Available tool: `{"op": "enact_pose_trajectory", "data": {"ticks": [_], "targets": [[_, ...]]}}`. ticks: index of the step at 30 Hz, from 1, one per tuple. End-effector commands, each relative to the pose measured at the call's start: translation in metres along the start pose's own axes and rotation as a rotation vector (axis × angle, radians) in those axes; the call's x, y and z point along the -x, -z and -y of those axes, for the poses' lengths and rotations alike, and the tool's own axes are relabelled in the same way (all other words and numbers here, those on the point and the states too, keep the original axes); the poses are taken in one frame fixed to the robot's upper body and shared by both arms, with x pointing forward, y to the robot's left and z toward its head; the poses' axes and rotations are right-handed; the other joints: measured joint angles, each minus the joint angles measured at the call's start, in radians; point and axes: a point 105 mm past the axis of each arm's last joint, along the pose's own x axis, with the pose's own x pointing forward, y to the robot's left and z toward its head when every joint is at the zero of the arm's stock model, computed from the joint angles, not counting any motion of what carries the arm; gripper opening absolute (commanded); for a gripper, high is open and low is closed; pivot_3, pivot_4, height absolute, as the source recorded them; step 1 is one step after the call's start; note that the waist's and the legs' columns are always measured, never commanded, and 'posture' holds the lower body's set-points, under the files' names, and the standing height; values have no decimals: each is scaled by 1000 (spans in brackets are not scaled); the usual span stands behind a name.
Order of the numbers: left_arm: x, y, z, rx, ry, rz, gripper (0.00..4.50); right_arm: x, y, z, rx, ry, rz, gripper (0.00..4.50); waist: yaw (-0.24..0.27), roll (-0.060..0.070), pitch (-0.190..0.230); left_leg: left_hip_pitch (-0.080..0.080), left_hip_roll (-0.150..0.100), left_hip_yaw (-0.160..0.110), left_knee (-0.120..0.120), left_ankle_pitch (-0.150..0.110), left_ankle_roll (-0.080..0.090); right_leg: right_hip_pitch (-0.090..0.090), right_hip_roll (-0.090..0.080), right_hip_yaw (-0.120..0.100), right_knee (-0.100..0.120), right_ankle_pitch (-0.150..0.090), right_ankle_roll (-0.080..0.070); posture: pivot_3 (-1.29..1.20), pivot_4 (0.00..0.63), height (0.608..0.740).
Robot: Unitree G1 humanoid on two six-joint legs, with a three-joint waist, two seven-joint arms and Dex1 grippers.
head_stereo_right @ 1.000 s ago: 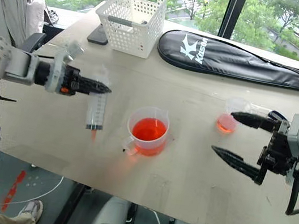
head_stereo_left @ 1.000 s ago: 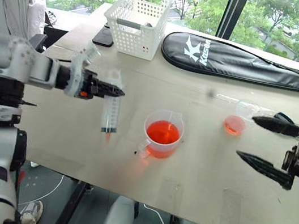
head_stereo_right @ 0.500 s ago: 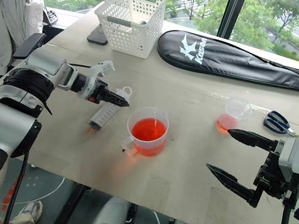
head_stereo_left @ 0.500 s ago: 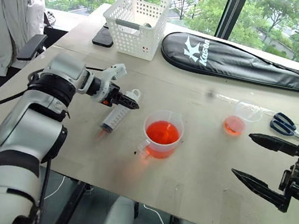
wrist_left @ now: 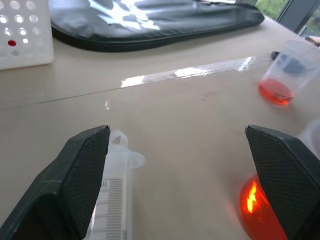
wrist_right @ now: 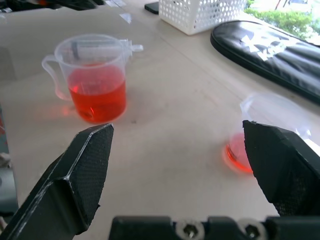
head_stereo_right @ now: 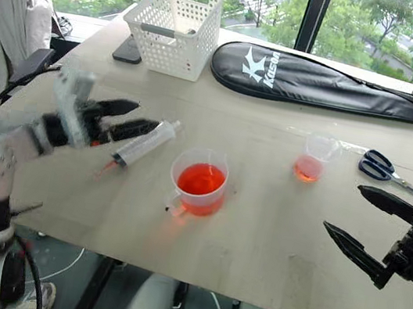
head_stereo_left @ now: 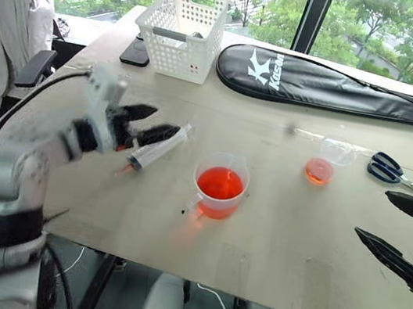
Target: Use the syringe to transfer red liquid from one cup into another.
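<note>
- Left fingers (head_stereo_left: 142, 121) are wide apart, holding nothing; the syringe (head_stereo_left: 156, 148) lies on the bench (head_stereo_left: 280, 238) just by them, maybe touching.
- Right fingers (head_stereo_right: 364, 224) are wide apart and empty.
- Big cup (head_stereo_left: 219, 188) and small cup (head_stereo_left: 322, 167) hold red liquid (head_stereo_left: 220, 182).

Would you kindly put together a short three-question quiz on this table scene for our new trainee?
1. True or false: the syringe is lying on the table, with the left hand open beside it.
2. Which cup holds more red liquid? A) the big handled cup B) the small cup
3. Fill in: the item lying on the table beyond the right hand, right of the small cup, is a pair of ____.

Key: 1 true; 2 A; 3 scissors.
</note>
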Motion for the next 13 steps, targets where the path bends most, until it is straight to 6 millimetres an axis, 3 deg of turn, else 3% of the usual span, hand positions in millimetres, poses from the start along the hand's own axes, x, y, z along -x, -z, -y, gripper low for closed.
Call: {"op": "enact_pose_trajectory", "data": {"ticks": [1, 8, 13], "targets": [[24, -9, 7, -60, -36, 95, 4415, 20, 7, 10, 35, 28, -50, 4500, 6, -1, -1, -1, 0, -1, 0, 0, 0, 0, 0, -1, 0, 0, 0, 0, 150, 724], [68, 47, 20, -20, -70, -39, 4415, 55, 34, 27, 9, 133, -178, 4500, 8, 0, -3, 2, 0, 1, 1, 0, 0, 1, -2, 0, -2, -1, 0, 0, 150, 724], [80, 69, 26, 0, -73, -78, 4415, 74, 45, 35, -5, 182, -243, 4500, 11, 1, -3, 2, 1, -1, 0, -3, -5, 0, -5, -1, -2, -2, 2, 0, 150, 724]]}}
